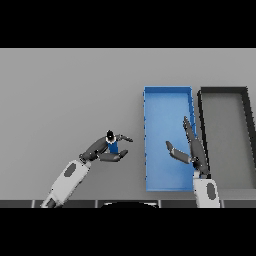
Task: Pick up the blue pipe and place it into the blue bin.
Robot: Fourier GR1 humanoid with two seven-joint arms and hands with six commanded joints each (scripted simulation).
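Observation:
A small blue pipe (113, 146) with a dark end stands on the grey table, left of the blue bin (150, 100). My left hand (100, 148) reaches in from the lower left, and its fingers and thumb curl round the pipe on both sides. My right hand (194, 149) hovers over the right side of the blue bin, fingers straight and thumb spread, with nothing in it.
A dark grey bin (246, 102) sits directly right of the blue bin, nearly touching it. The grey table (65, 95) stretches out to the left and back.

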